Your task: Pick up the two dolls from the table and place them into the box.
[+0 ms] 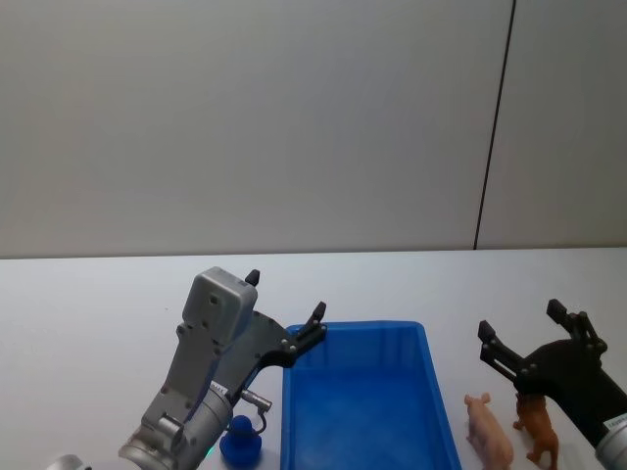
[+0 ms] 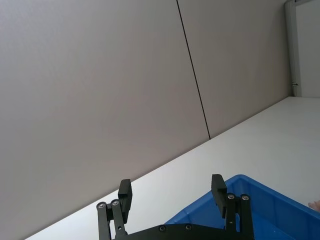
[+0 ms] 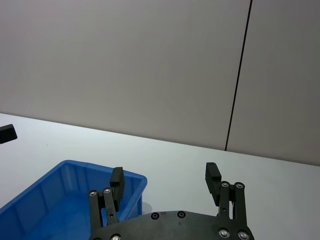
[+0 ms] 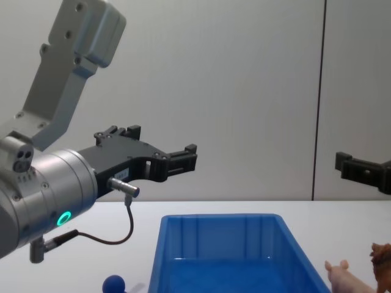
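The pink pig doll (image 1: pixel 488 429) and the brown lion doll (image 1: pixel 538 426) stand side by side on the white table (image 1: pixel 88 294), just right of the blue box (image 1: pixel 358 329). My right gripper (image 1: pixel 521 319) hovers open and empty above them. At the box's left rim my left gripper (image 1: pixel 286 294) is raised, also open and empty. The chest view shows the pig (image 4: pixel 344 278) and the lion (image 4: pixel 382 256) at the lower right, beside the box (image 4: pixel 214 224). The wrist views show the left gripper (image 2: pixel 171 185) and the right gripper (image 3: pixel 165 174) with their jaws apart.
A small blue knob-like object (image 1: pixel 240 441) sits on the table left of the box, under my left arm. A plain grey wall (image 1: pixel 294 117) rises behind the table. The box's inside looks bare.
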Motion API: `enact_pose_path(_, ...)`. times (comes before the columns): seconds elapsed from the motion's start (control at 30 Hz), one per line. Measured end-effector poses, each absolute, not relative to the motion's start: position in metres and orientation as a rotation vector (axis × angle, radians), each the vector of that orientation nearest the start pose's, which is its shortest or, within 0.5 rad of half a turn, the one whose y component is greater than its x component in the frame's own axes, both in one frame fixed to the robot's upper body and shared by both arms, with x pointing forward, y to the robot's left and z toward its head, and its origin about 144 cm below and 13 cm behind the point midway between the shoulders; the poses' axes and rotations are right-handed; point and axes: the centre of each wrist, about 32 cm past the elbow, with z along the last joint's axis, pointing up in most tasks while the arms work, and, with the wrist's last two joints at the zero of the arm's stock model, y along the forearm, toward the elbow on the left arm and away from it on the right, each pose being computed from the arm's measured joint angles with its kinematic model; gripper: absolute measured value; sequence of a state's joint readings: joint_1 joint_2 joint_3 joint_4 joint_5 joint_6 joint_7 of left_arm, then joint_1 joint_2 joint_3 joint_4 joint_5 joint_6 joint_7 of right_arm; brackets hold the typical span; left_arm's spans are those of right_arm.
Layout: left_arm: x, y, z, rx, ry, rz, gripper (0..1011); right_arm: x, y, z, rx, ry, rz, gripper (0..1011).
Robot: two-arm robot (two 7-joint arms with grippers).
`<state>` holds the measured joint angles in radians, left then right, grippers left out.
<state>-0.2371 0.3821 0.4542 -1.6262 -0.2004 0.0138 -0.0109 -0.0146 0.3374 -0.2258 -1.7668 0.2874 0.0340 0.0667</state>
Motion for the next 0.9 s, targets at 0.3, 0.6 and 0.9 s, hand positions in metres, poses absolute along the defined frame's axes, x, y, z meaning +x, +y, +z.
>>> enact_pose_path(0.3,0.492,0.1984,1.2044,0.061,-0.268,1.124,1003,0.4427,-0.2373,1.1886,0.024,-0.073,-1.233,1001)
enact_pose_path(0.6,0.492,0.1984,1.2044,0.061,-0.268,1.124,1003,0.4393,-0.239,1.1906,-0.002,-0.05,-1.264,1001)
enact_pose_path(0.9,0.492,0.1984,1.2044,0.061,-0.268,1.124,1003,0.4383,-0.243,1.1923,-0.065,-0.011,-1.305,1001)
